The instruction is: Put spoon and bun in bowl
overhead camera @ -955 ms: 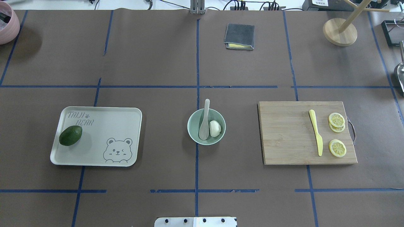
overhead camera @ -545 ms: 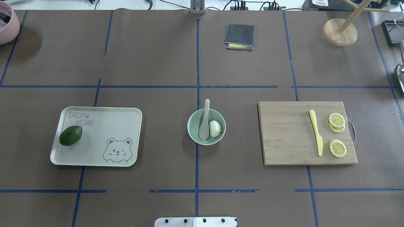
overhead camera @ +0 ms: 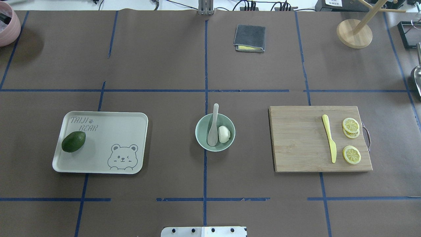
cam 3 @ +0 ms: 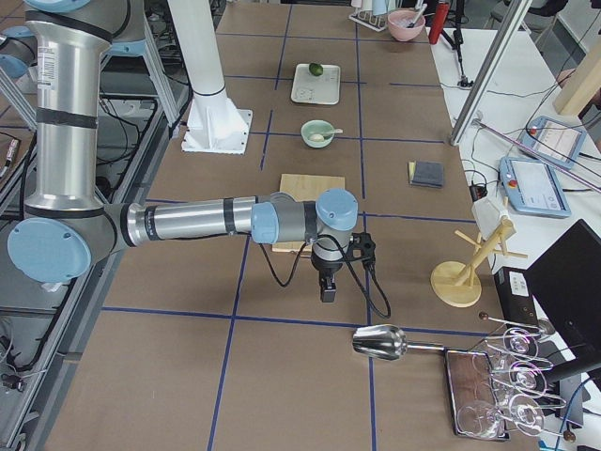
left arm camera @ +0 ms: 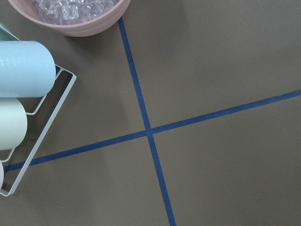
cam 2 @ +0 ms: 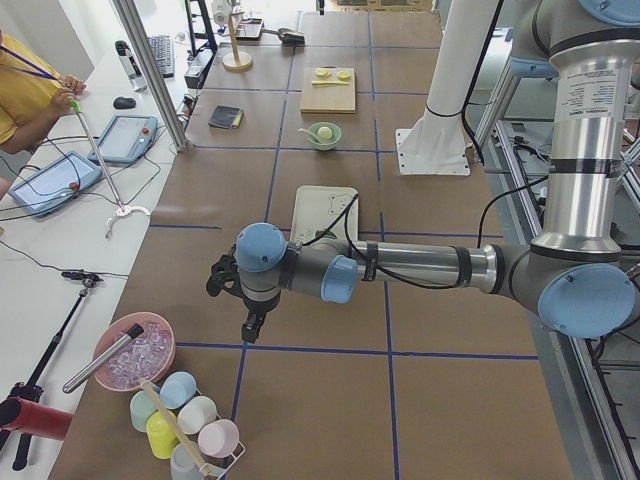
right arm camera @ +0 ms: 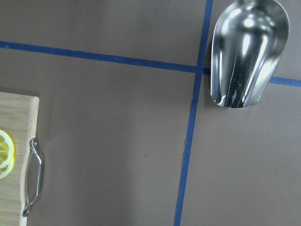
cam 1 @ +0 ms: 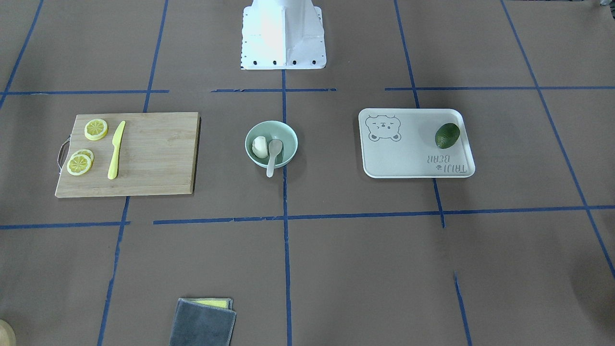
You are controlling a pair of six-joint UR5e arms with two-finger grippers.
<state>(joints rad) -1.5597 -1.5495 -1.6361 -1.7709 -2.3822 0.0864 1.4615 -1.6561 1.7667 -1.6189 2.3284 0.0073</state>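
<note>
Right now you have the bowl point(overhead camera: 197, 131) at the middle of the table, on the blue tape line that runs out from the robot's base. Both task items lie inside it. The spoon point(overhead camera: 213, 126) has its scoop down in the bowl. Its handle leans on the far rim and pokes out past it, away from the robot. The bun point(overhead camera: 224, 134) lies just beside the scoop, on the robot's right side of it; you cannot tell from these views whether the two touch.

Both arms are well apart from the bowl. The left gripper point(cam 2: 252, 328) hangs pointing down over the brown table cover at the robot's left end, near the pink bowl of ice point(left arm camera: 89, 26) and the pastel cups point(left arm camera: 21, 68). The right gripper point(cam 3: 326, 289) hangs at the opposite end, past the handle end of the cutting board point(overhead camera: 296, 141) and near the metal scoop point(right arm camera: 247, 52). Only the side views show either pincer, so you cannot tell whether the fingers are parted or closed.

Elsewhere you see the tray point(overhead camera: 108, 131) with an avocado point(overhead camera: 73, 141) on it to the robot's left of the bowl. A yellow knife point(overhead camera: 329, 138) and lemon slices point(overhead camera: 350, 125) lie on the board at the right.
</note>
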